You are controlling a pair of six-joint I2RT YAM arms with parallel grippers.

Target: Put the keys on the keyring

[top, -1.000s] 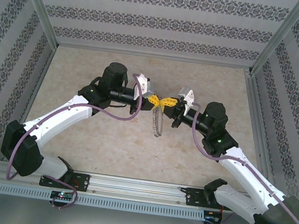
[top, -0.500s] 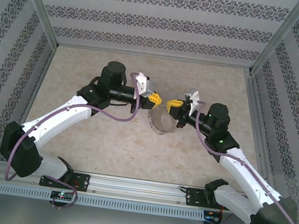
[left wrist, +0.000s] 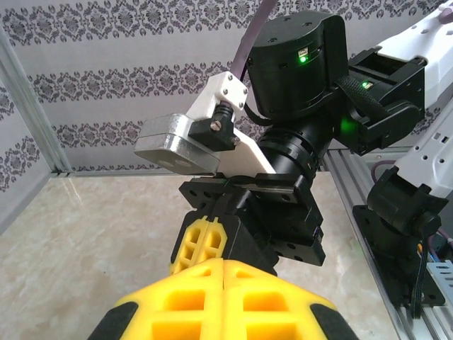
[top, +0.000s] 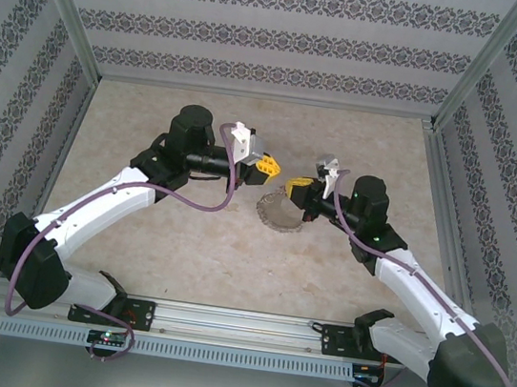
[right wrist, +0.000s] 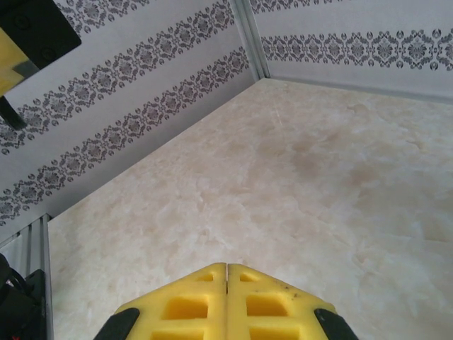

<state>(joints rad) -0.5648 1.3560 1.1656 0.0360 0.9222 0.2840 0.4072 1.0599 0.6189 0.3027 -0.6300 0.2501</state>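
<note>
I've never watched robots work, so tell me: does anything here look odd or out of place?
Perhaps one thing: the keyring seems to hang from the right hand, while the left hand is shut, seemingly on nothing.

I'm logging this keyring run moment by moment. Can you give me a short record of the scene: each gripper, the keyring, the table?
left gripper: shut, nothing seen between its fingers, pointing toward the right gripper
right gripper: shut, whether on the keyring cannot be told, a small gap from the left one
keyring: just below the right gripper's tip; held, touching or lying free cannot be told
table: beige marbled top
</note>
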